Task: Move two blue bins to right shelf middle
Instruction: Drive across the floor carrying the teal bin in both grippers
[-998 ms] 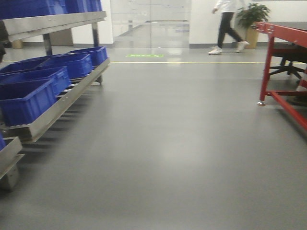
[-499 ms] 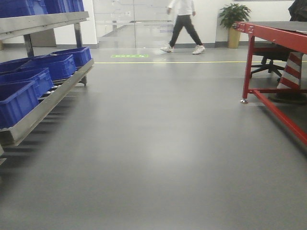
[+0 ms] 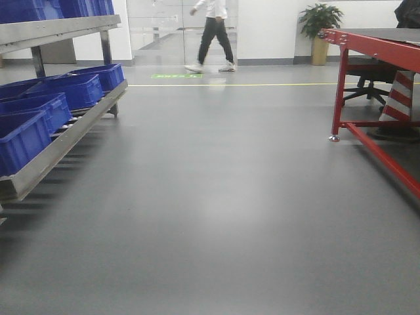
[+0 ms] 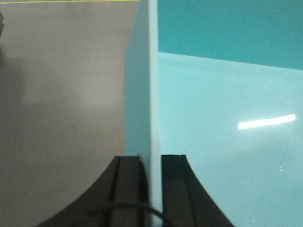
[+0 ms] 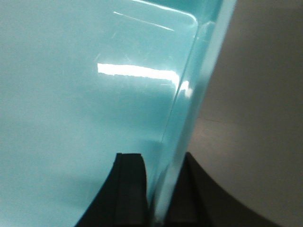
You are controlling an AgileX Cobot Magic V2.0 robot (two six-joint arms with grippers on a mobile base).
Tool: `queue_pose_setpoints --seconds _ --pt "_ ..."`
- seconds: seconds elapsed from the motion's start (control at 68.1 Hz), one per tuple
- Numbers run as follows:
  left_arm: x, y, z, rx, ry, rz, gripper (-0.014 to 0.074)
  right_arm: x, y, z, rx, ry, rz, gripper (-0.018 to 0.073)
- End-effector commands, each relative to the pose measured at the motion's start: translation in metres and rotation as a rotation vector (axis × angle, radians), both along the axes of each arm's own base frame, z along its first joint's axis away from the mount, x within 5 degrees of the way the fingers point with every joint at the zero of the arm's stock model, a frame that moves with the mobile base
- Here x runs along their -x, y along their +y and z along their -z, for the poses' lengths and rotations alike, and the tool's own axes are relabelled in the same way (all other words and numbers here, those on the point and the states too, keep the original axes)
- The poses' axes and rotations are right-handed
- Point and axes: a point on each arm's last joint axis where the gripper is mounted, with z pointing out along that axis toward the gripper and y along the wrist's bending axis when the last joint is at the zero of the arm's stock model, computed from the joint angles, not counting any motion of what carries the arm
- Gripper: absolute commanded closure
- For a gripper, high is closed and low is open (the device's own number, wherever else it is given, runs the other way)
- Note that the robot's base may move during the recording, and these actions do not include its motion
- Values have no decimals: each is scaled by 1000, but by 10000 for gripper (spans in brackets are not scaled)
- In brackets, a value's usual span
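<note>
A pale light-blue bin (image 4: 222, 104) fills both wrist views and does not show in the front view. My left gripper (image 4: 151, 158) is shut on the bin's left wall, one finger outside over the grey floor and one inside. My right gripper (image 5: 163, 158) is shut on the bin's (image 5: 71, 94) right wall, again with one finger on each side. Only glossy inner walls and the floor of the bin show, so I cannot tell whether one bin or a stack is held. The right shelf middle is out of view.
A steel rack (image 3: 62, 141) with dark royal-blue bins (image 3: 79, 88) runs along the left. A red-framed table (image 3: 377, 46) stands at the right, with a striped cone (image 3: 400, 95) and a chair (image 3: 367, 75) beneath it. A person (image 3: 213, 33) walks across the far end. Grey floor lies between.
The front view swung right a second ago, bringing the red table further in, and has held steady since. The person has walked from right to left.
</note>
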Motion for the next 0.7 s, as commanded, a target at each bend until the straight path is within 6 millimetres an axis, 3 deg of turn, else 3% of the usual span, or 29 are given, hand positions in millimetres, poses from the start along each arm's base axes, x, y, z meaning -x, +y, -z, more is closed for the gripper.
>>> queue_pose_setpoints --seconds 0.0,0.69 --pt "9 -5 -15 101 -63 42 707 2 2 -6 -8 -42 -29 713" --pt "9 -5 -15 101 -63 42 707 2 2 -6 -8 -42 -29 713"
